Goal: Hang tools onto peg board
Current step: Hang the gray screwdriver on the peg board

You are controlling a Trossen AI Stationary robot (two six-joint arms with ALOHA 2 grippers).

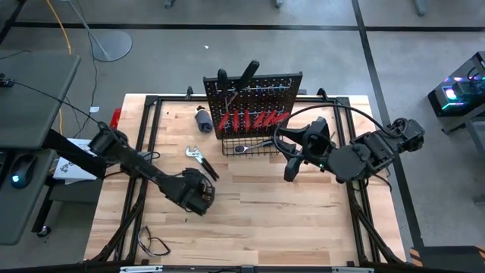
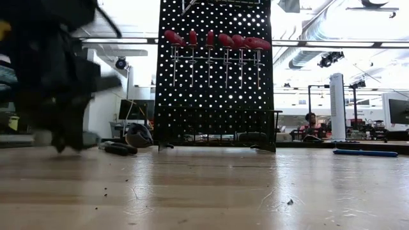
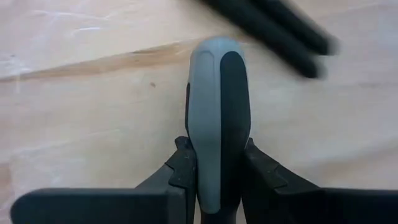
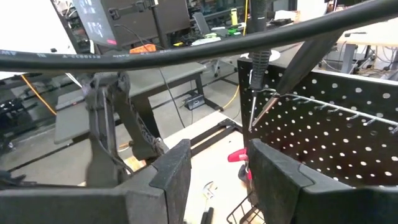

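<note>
- Red handles are what jump out: a whole row of red-handled screwdrivers is already hanging on the peg board, with a couple of black-handled tools sticking up along its top edge.
- Down in the wire basket at the board's foot I can see a silver ratchet-looking piece.
- Left gripper is low over the bare wood, near the table's middle-left, and its fingers are pinched in against a grey-and-black tool handle. Looks like a grab in the making.
- Right gripper hangs just in front of the basket, jaws roughly half apart with nothing between them.
- Left to hang, I'd guess: the pliers lying on the table and a dark tool beside the board. Mostly done, maybe.
</note>
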